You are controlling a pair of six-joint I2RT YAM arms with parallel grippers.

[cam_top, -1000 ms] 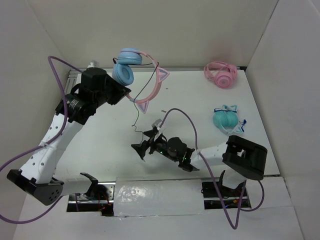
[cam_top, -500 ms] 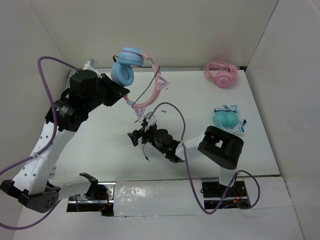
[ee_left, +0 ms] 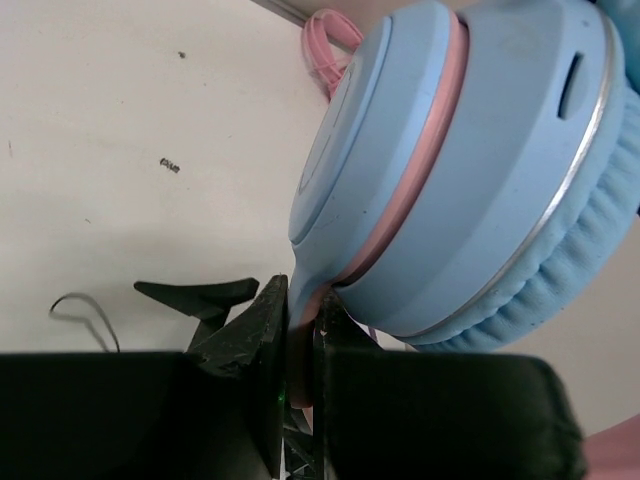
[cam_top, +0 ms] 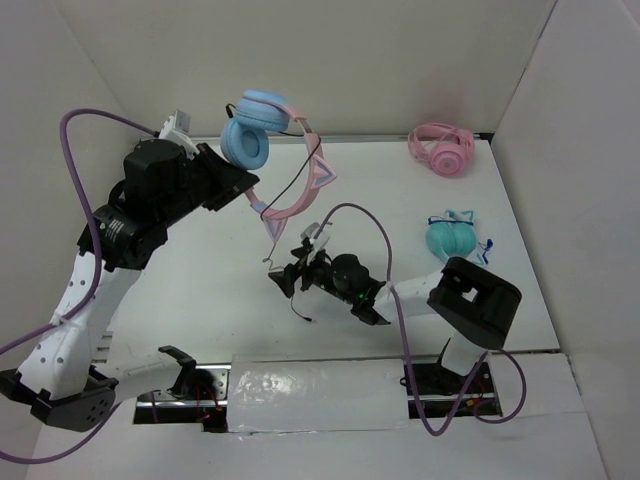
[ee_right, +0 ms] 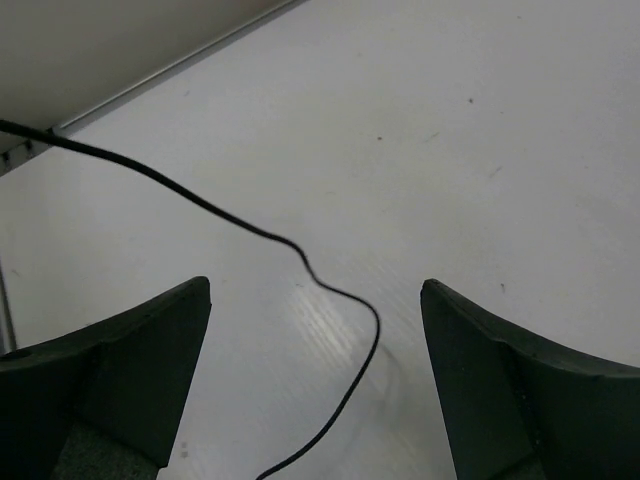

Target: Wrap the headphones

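While my left gripper (ee_left: 300, 335) pinched the blue cat-ear headphones (cam_top: 262, 135) just beneath one cup, aloft at rear left, my right gripper (ee_right: 312, 300) hung spread above their black cable (ee_right: 250, 228); closing squarely on it before winding seemed wisest.

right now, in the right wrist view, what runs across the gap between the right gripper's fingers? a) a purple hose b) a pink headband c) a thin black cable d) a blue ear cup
c: the right gripper stands open, and the black cable of the headphones crosses the gap between its fingers, ungripped.
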